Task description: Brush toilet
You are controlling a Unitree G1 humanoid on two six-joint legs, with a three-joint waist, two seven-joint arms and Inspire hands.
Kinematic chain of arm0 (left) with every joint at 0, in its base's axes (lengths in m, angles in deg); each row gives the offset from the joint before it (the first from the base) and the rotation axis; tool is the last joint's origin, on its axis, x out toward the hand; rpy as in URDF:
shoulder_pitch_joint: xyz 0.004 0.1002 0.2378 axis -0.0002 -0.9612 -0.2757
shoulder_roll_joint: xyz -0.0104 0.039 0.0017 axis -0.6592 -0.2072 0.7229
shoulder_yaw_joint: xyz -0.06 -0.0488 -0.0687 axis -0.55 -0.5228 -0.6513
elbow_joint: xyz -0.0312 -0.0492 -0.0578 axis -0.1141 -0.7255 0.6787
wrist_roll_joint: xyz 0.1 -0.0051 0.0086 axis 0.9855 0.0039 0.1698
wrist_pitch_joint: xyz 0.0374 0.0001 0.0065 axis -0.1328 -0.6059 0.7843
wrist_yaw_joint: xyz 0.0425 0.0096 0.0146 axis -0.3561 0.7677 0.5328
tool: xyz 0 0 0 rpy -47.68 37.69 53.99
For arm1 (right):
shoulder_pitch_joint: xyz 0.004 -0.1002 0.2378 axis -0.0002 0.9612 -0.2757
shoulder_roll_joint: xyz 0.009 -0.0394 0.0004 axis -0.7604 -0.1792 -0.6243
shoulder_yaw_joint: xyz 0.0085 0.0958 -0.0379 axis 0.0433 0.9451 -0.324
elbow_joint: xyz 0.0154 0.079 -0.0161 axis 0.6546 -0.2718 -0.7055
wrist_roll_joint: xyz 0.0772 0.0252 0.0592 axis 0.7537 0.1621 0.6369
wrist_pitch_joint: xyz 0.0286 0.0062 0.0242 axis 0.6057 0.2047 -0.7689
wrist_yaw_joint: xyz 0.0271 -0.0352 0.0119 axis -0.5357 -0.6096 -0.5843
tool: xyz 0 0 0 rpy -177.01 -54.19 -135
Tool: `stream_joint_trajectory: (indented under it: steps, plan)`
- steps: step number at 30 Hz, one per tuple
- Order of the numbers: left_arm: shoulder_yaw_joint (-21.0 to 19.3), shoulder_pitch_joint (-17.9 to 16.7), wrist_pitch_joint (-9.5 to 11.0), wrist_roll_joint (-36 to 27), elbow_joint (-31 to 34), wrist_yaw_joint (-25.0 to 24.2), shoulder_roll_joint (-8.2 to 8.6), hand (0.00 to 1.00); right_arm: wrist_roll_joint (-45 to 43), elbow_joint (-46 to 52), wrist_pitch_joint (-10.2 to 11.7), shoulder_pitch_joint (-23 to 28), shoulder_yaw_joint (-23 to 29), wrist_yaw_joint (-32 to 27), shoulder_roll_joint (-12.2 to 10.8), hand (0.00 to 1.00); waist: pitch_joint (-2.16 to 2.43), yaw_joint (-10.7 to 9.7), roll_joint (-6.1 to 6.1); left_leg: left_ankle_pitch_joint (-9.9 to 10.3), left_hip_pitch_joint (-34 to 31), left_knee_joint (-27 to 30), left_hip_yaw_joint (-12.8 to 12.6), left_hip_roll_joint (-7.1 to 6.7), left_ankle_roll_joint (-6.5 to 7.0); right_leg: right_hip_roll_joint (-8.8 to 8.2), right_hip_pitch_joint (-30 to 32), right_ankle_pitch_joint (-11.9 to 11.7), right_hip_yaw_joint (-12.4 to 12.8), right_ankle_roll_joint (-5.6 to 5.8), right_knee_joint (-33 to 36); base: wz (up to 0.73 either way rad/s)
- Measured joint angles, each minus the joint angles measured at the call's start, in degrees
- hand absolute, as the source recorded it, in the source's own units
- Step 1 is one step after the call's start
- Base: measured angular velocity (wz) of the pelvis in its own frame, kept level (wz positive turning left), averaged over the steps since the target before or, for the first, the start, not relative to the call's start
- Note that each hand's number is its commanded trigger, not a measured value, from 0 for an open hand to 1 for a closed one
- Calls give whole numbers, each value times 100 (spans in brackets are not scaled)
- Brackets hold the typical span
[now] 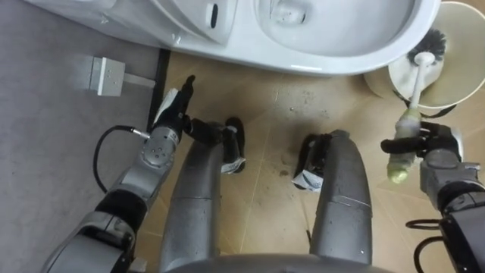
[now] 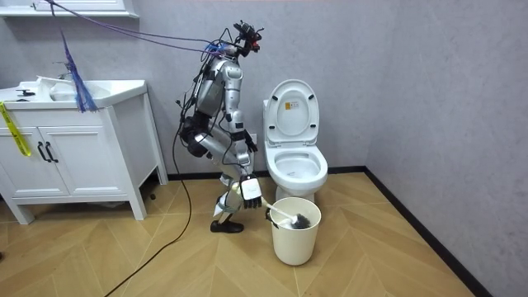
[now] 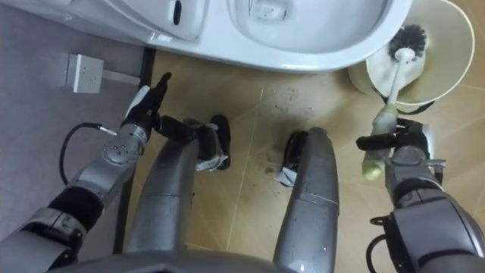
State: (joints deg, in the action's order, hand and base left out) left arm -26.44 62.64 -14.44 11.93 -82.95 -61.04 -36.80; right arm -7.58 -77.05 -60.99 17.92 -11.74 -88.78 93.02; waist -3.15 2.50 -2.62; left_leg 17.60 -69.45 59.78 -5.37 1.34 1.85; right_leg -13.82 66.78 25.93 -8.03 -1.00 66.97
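Right hand (image 1: pixel 436 144) curled round brush (image 1: pixel 418 80) handle, grip partly hidden; bristles inside bucket (image 1: pixel 470 45) by toilet (image 1: pixel 333 49) rim, bucket cut off at edge. Left hand (image 1: pixel 173 106) hangs, fingers straight.

Silver-grey rounded limbs, black joints, looping black cables, black-fingered left hand (image 1: pixel 176 102).

Left arm reaching forward and down from lower left, elbow bending slightly; left hand (image 1: pixel 173 110) hanging with fingers straight, pointing forward, holding nothing; right arm coming in from lower right, forearm pointing forward; right hand (image 1: pixel 436 140) wrapping curled fingers round brush handle (image 1: pixel 410 120), thumb side facing inward; in room view, robot standing with knees bending, torso leaning forward, both arms hanging low.
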Motion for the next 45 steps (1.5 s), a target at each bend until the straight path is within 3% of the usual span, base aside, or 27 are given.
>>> stream_joint_trajectory:
  steps: [9,16,21,24,26,29,37,40,43,45]
  plan:
    - [14,-48,-26,-29,91,-5,33,0,608,-10,-19,112,61,225,-27,100,52,43,-85,0,6,1,-6,2,2,-8,0,-1,-2,1,5,0]
    - [25,-72,-34,-213,105,-3,28,0,2095,-8,-58,161,13,282,-87,100,46,91,-114,3,37,1,-14,1,6,-14,-31,0,1,2,0,0]
    - [24,-247,-32,-347,209,91,0,0,2871,-28,-77,330,12,356,-89,100,44,-64,-101,3,220,-82,-17,-86,12,-95,-205,30,4,52,-27,6]
    - [2,-415,-33,-667,239,116,-29,0,3134,-41,-126,554,13,395,-110,100,39,-117,-48,6,505,-212,-28,-81,17,-95,-499,33,-25,59,-175,-3]
    - [-57,-549,-16,-762,268,120,-106,0,3194,-73,-142,691,18,434,-278,100,48,-208,65,3,842,-396,-21,-70,9,-72,-845,20,-77,57,-381,-4]
    - [-95,-691,-12,-763,260,123,-147,0,3404,-90,-233,750,70,498,-423,100,68,-232,118,-17,1238,-668,47,-14,-18,49,-1324,-90,-201,84,-806,-9]
    - [-197,-1224,-6,-703,268,128,-363,0,3834,-101,-264,1046,720,681,-592,100,91,-233,141,-47,2426,-1423,84,-120,12,103,-2649,-221,-357,291,-1730,4]
    - [-416,-1499,22,-695,186,125,-365,0,4013,-145,-247,1169,1101,660,-740,100,146,-224,157,-59,2922,-1762,96,-112,11,199,-3182,-279,-382,360,-2153,0]
    - [-672,-1810,47,-696,6,120,-359,0,4052,-186,-234,1337,1322,583,-749,100,217,-234,183,-63,3457,-2108,80,-133,3,230,-3720,-326,-413,408,-2544,-1]
    - [-822,-1980,47,-698,1,119,-370,0,4111,-163,-211,1422,1372,488,-753,100,225,-229,197,-80,3792,-2333,99,-128,-21,290,-4090,-388,-445,428,-2847,0]
